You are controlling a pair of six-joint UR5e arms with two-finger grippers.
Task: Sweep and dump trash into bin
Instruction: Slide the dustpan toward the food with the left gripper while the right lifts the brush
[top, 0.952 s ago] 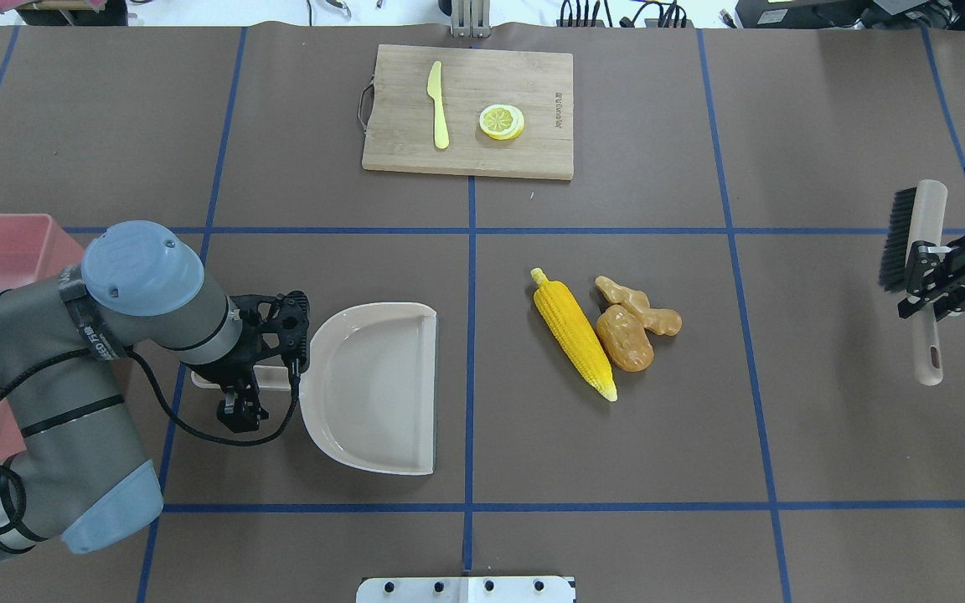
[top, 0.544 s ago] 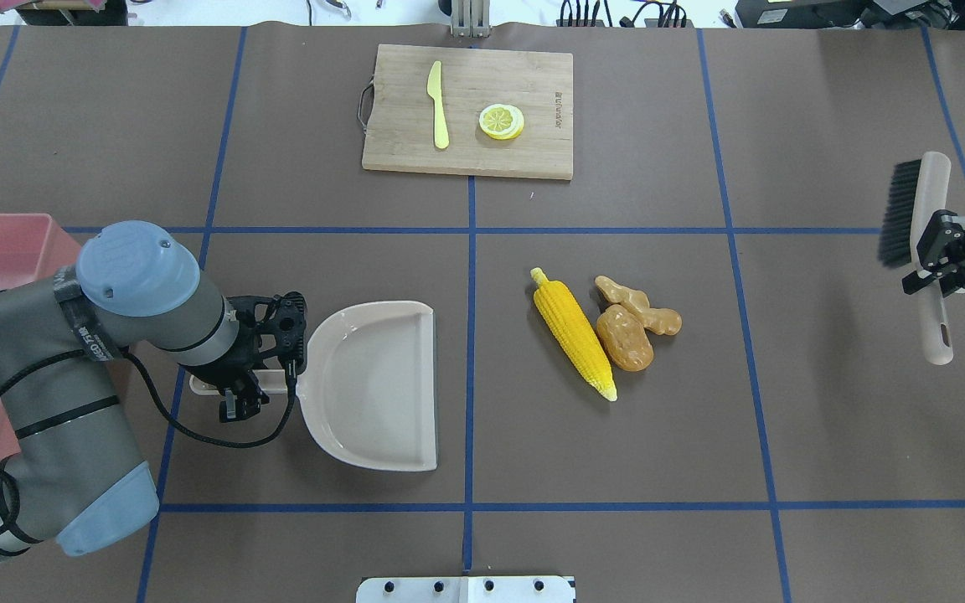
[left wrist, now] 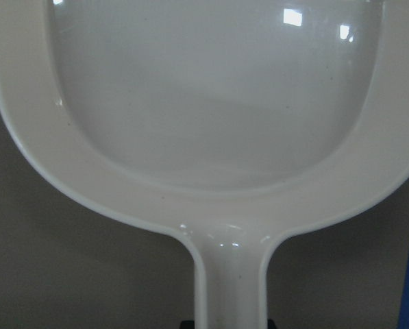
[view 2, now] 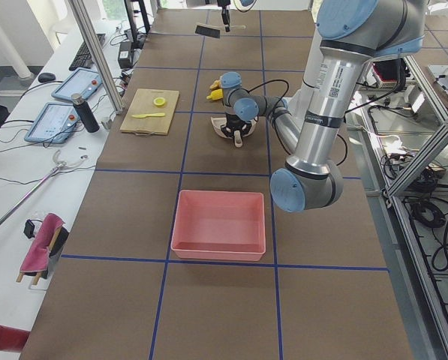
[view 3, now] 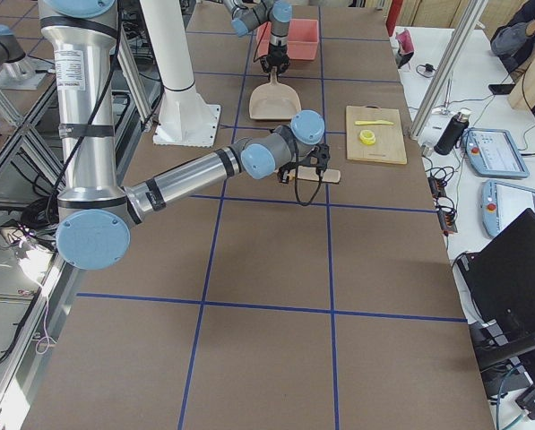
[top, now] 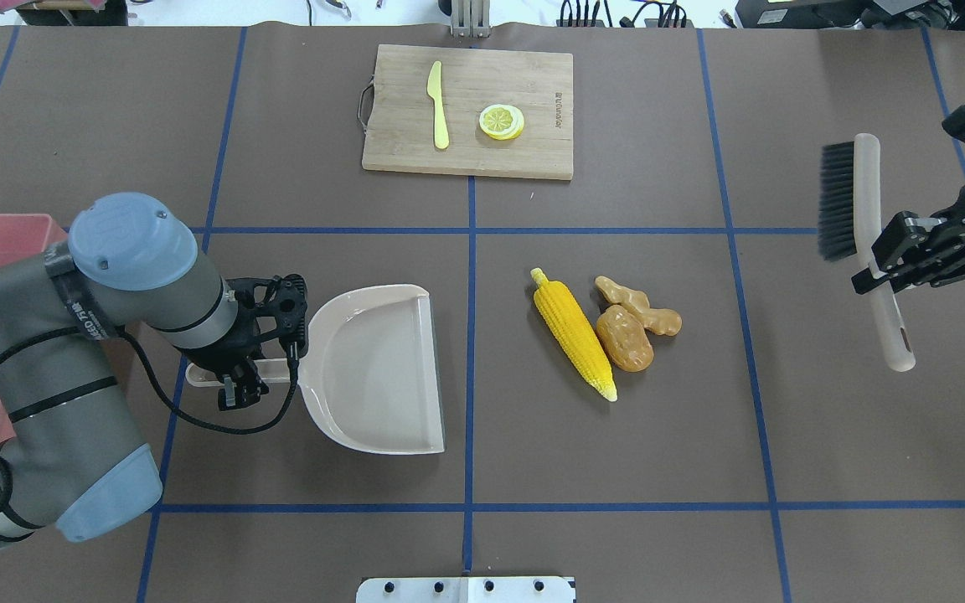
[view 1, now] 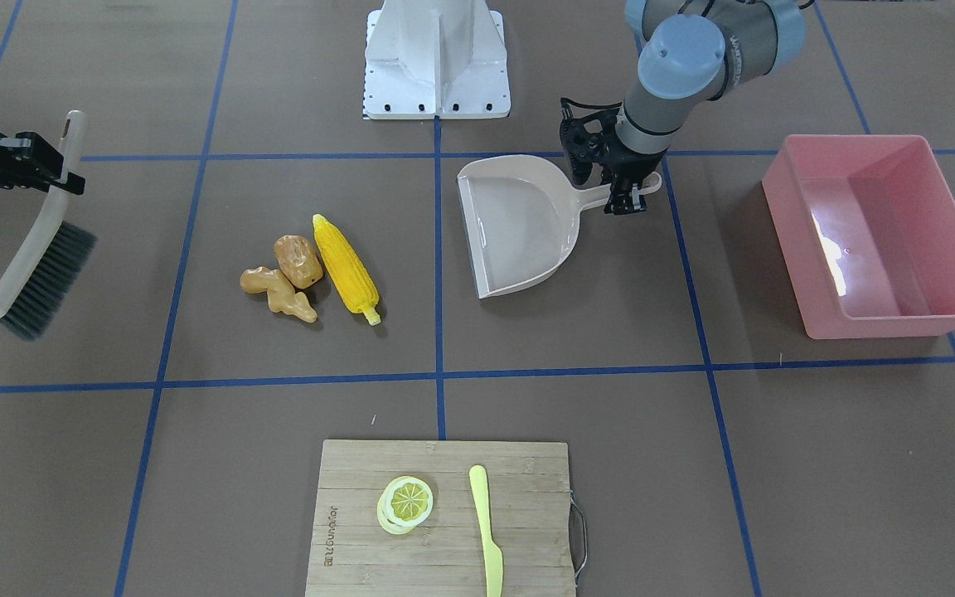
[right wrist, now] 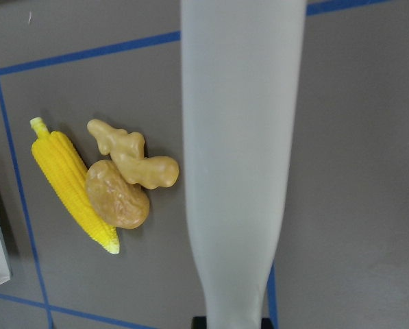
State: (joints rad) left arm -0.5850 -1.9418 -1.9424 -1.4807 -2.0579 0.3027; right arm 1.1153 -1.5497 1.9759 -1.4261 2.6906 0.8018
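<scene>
Far left, pink bin (view 1: 801, 224) shows only its glossy floor; my left tool (top: 235, 374) is clamped on the dustpan (top: 374, 368) handle. Corn (top: 575, 333), potato lump (top: 623, 337) and ginger (top: 637, 306) sit bunched on the tabletop (top: 616, 435), then my right tool (top: 889, 268) gripping the brush (top: 868, 184).

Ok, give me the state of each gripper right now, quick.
Left gripper: shut on the dustpan, by its handle.
Right gripper: shut on the brush, by its handle.
</scene>
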